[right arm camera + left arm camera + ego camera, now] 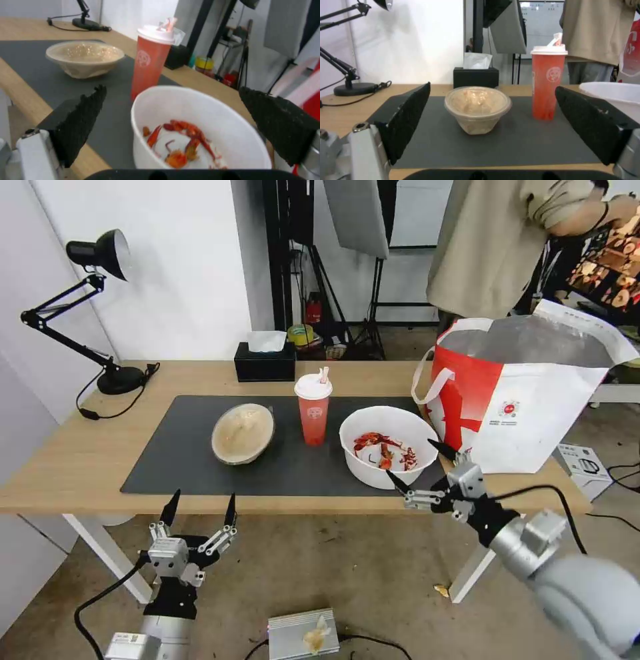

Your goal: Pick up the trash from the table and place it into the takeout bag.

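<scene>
On the table's [80,460] dark mat [187,460] stand a tan paper bowl [243,433] [477,110] [85,58], a red white-lidded cup [313,409] [548,81] [151,56] and a white bowl with red scraps [387,445] [196,132]. The red-and-white takeout bag [527,393] stands open at the table's right end. My right gripper [421,467] is open at the white bowl's near right rim, one fingertip on each side of it. In front of the table's front edge, above table height, my left gripper [200,508] is open, facing the tan bowl.
A black tissue box [265,361] sits at the table's back edge and a black desk lamp [100,313] at the back left. A person stands behind the bag. A small metal box [303,635] lies on the floor in front.
</scene>
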Controlling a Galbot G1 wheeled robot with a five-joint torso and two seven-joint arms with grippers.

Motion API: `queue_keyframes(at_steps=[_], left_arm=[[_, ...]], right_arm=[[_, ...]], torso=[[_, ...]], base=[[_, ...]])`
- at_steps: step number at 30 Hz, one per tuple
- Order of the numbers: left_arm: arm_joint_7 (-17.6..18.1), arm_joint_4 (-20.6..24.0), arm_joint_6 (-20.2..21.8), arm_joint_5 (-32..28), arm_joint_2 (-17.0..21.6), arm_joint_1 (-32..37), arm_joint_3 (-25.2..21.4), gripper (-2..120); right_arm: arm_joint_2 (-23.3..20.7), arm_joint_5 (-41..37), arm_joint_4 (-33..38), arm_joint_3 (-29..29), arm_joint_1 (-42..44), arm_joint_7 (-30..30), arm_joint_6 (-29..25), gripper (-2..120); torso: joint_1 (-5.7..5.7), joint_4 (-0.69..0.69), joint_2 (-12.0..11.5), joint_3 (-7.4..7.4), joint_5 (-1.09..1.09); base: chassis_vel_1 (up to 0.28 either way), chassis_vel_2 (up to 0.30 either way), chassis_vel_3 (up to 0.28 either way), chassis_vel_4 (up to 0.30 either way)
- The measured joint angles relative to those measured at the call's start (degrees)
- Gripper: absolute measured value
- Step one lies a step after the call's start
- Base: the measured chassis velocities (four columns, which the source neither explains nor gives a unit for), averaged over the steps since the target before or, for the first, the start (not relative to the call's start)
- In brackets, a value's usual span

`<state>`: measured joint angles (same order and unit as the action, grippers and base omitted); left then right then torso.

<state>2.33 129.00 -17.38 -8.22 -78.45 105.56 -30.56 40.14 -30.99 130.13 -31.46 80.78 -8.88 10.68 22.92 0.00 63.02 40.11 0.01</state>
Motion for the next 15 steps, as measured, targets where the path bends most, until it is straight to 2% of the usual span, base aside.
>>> queue_keyframes(at_steps=[3,7,10,15], left_arm=[[-0.3,-0.6,-0.4,0.4,-0.4,0.0,0.1,100],[-0.7,-0.8,-0.6,0.5,-0.7,-0.1,0.1,100],[-1.1,-0.9,-0.9,0.5,-1.0,-0.1,0.0,100],[-1.1,-1.0,-1.0,0.5,-1.1,-0.1,-0.2,100]], right_arm=[[-3.2,-3.0,-1.2,2.9,-5.0,-0.1,1.4,100],[-4.4,-4.6,-2.2,5.9,-8.4,-0.1,2.4,100],[-5.4,-7.7,-4.6,11.6,-16.1,-0.3,4.5,100],[-6.4,-11.5,-6.9,16.5,-23.0,-0.6,7.0,100]], torso=[[0.0,0.0,0.0,0.0,-0.01],[0.0,-0.01,0.0,0.0,-0.01],[0.0,0.01,0.0,0.0,-0.01],[0.0,0.0,0.0,0.0,-0.02]], base=[[0.0,0.0,0.0,0.0],[0.0,0.0,0.0,0.0],[0.0,0.0,0.0,0.0],[0.0,0.0,0.0,0.0]])
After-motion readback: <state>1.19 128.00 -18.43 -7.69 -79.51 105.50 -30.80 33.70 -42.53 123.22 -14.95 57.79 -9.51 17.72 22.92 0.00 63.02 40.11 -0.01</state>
